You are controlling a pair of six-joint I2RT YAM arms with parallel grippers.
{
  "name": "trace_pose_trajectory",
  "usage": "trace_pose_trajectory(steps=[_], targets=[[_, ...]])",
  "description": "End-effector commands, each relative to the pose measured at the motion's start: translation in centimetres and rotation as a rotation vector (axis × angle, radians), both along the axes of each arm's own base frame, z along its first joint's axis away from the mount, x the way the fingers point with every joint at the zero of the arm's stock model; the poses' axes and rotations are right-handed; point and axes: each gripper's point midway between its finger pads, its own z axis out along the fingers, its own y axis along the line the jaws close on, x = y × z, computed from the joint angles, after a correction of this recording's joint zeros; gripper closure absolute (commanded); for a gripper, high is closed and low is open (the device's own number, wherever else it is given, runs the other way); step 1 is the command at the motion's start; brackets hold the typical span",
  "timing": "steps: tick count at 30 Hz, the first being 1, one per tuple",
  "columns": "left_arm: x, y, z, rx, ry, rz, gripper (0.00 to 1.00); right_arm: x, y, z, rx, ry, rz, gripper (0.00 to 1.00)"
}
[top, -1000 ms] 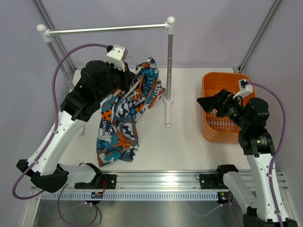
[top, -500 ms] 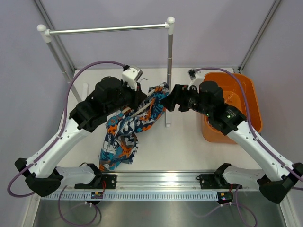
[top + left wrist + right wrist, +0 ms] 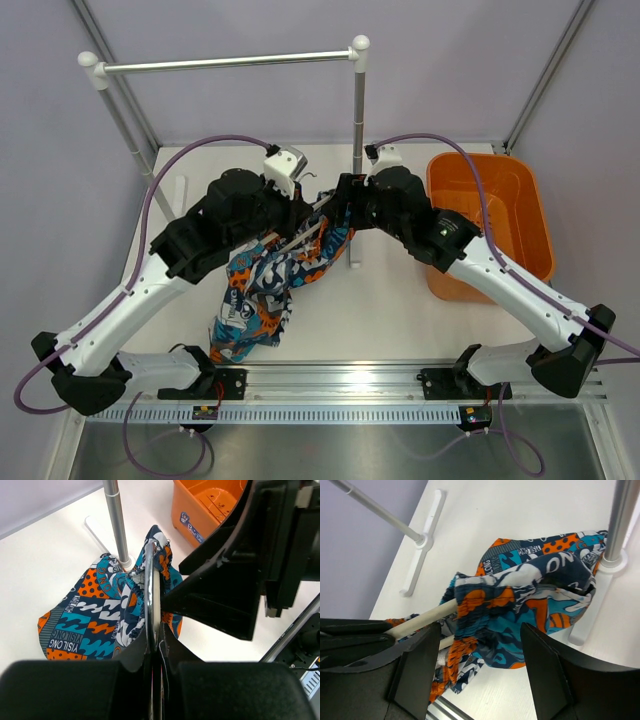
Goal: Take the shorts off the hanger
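Item 1, my left gripper: jaws pinched shut on the hanger.
Item 2, my right gripper: jaws wide, straddling the shorts.
Item 3, shorts: draped over the hanger, beside the rail post.

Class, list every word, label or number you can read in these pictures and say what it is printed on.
"VISILONG": repeated across the pattern of the shorts, clearest in the left wrist view.
Sticker on the orange bin: a blue and red logo, lettering too small to read.
No other text is legible.
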Motion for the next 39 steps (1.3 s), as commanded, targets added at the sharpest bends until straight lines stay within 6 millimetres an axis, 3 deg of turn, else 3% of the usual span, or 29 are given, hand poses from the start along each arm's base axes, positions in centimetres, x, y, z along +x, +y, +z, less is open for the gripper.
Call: trace_pose_trajectory(steps=[1,9,15,20,24,30,39], targets=[[-0.5,0.2,3.1,-0.07,-0.079,-0.011,1.0,1.1,-0.9,1.4,-0.013,-0.048,-0.08,0.27],[-0.9,0.1,3.3,-0.075,-0.077,-0.027,1.0,1.6,-0.8,1.1,-0.035,-0.046,-0.096,0.35],[-1.2,0.1,2.8,-0.062,-0.066,-0.038,1.0,2.2,-0.3,0.8,-0.043,-0.037,-0.104,0.59],[-1.5,0.3,2.1,-0.036,-0.057,-0.043,1.0,2.5,-0.8,1.2,-0.058,-0.046,-0.127,0.85],[-1.6,1.0,0.4,-0.003,-0.043,-0.018,1.0,2.7,-1.5,1.7,-0.07,-0.055,-0.158,0.99],[-1.9,2.2,-0.6,0.013,-0.046,0.011,1.0,3.1,-2.7,2.0,-0.107,-0.077,-0.207,1.0],[-2.9,3.6,0.2,0.012,-0.066,0.012,1.0,3.6,-4.0,1.8,-0.155,-0.083,-0.271,1.0]])
